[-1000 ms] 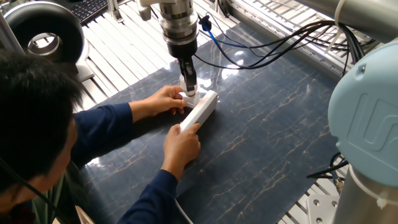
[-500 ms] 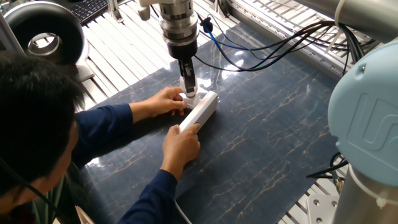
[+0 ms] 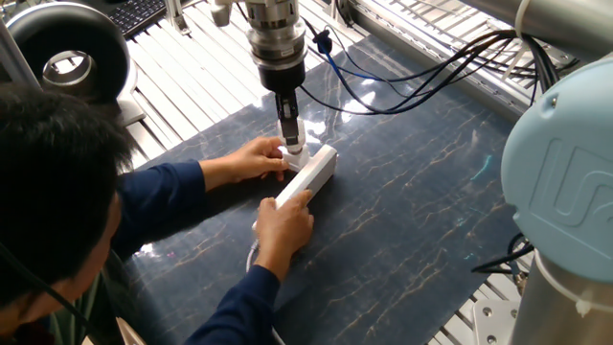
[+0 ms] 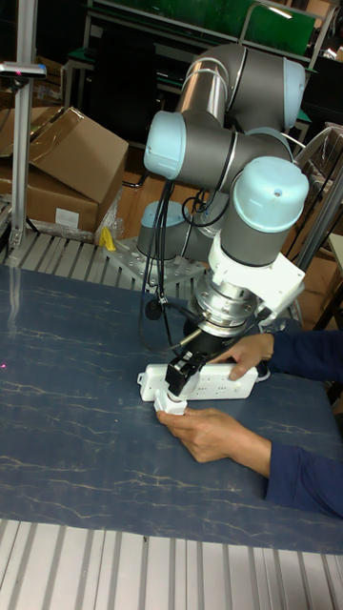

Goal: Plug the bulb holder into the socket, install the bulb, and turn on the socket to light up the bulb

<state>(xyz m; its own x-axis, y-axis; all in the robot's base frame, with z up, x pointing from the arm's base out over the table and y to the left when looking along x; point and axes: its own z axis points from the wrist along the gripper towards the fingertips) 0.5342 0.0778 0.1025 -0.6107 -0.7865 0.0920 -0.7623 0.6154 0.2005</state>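
The socket [image 3: 311, 172] [image 4: 211, 379] is a long white power strip lying on the dark marbled mat. One of a person's hands [image 3: 251, 156] [image 3: 283, 222] steadies it at its near end; the other holds the white bulb holder. My gripper [image 3: 291, 142] [image 4: 177, 383] points straight down over the strip's far end. Its dark fingers are shut on a small white piece, the bulb, set in the holder [image 3: 294, 151] [image 4: 171, 405], which sits against the strip's top beside the person's fingers. Whether its plug is seated I cannot tell.
The person [image 3: 57, 201] leans in at the left, with blue-sleeved arms across the mat's near left part. Black and blue cables [image 3: 412, 72] trail over the mat's far side. The arm's big joint [image 3: 565, 182] fills the right. A round lamp [image 3: 69, 53] stands at the far left.
The strip and the near hand have shifted slightly toward the right and front. A bit of white cord now shows by the near wrist. My gripper stays over the strip's far end.
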